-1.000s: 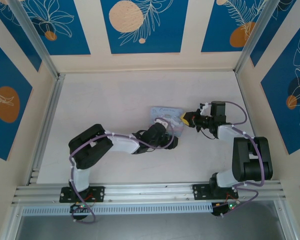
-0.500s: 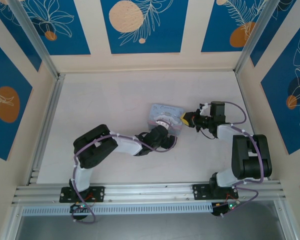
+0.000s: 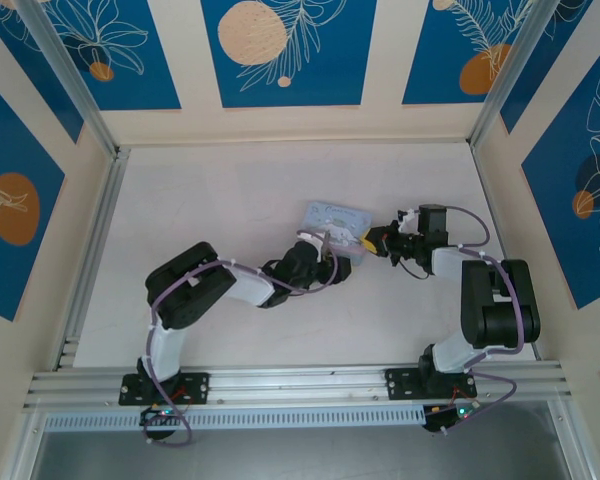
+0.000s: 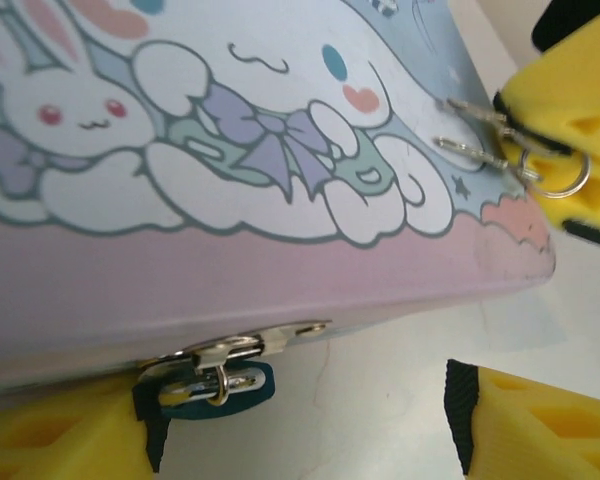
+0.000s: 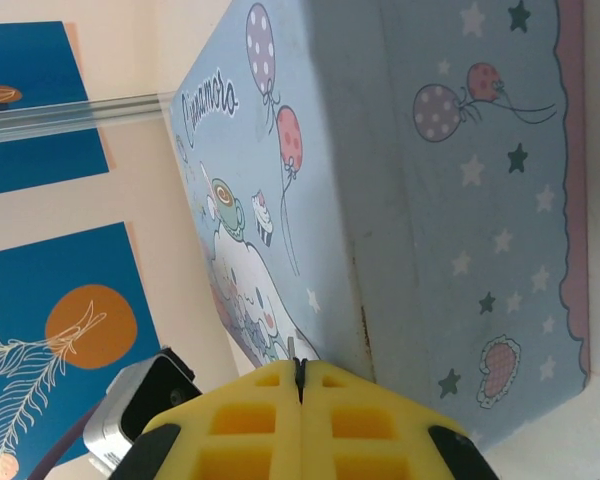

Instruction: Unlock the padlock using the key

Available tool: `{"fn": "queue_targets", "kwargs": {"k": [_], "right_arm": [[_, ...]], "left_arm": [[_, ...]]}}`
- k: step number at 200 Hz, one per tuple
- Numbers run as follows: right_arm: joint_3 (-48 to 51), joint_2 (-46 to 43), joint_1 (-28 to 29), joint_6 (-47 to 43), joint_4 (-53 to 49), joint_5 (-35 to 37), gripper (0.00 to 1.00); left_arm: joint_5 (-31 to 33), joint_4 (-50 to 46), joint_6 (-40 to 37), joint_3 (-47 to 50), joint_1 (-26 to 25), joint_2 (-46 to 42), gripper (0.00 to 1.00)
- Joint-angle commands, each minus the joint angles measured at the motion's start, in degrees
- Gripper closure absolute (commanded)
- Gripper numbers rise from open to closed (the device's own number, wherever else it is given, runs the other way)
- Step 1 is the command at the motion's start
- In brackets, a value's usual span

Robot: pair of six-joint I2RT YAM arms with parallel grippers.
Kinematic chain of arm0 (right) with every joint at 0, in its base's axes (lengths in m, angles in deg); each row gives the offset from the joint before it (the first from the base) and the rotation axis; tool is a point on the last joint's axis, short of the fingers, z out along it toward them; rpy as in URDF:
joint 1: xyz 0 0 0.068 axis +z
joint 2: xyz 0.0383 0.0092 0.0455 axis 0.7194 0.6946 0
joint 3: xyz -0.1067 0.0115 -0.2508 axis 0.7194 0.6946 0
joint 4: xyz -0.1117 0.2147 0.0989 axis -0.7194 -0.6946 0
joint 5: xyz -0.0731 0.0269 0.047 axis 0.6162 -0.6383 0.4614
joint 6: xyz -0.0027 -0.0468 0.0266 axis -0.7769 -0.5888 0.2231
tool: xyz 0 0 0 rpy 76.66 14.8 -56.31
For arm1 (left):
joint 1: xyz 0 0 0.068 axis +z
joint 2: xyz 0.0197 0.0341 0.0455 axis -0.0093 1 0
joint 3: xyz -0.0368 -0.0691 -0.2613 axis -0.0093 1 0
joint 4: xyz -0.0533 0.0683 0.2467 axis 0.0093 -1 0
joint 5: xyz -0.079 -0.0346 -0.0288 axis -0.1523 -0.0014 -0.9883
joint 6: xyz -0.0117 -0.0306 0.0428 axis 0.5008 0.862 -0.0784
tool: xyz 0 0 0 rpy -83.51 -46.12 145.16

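The pale blue cartoon tin lies mid-table. A tiny padlock, silver against dark teal, hangs from the silver hasp on the tin's near edge. My left gripper is open at that edge, and the padlock sits right against its left finger. The right finger stands well apart. My right gripper is shut on the key, which sits on a small ring at the tin's right corner. Its tip pokes out between the yellow pads.
The tin's starred side wall stands close in front of my right fingers. An aluminium rail borders the white table on the left and another on the near side. Patterned walls enclose the back and sides.
My left gripper has moved slightly towards the far side, and its jaws have narrowed a little. The right gripper has barely moved, still shut.
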Motion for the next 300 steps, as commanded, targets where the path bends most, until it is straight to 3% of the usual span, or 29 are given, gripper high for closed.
{"fn": "queue_targets", "kwargs": {"k": [1,48,140,203,262,300], "right_arm": [[-0.45,1.21,0.08,-0.93,-0.72,0.11,1.0],[-0.27,1.65,0.08,-0.65,-0.21,-0.11,1.0],[-0.55,1.98,0.12,-0.64,-0.28,-0.23,1.0],[-0.59,2.35,0.08,-0.99,-0.45,-0.09,1.0],[-0.49,2.43,0.21,-0.76,-0.29,-0.08,1.0],[-0.45,2.74,0.33,-0.91,-0.21,-0.04,1.0]], "left_arm": [[-3.74,5.59,4.19,0.43,0.57,2.2,0.28],[-4.36,8.38,6.55,1.38,0.26,2.95,0.38],[0.44,19.34,13.57,6.29,-2.05,1.62,0.38],[4.52,21.51,17.21,5.91,-2.22,4.07,0.38],[9.29,17.51,18.72,5.6,-2.26,6.15,0.38],[12.05,11.25,18.22,4.27,-2.81,5.42,0.46]]}}
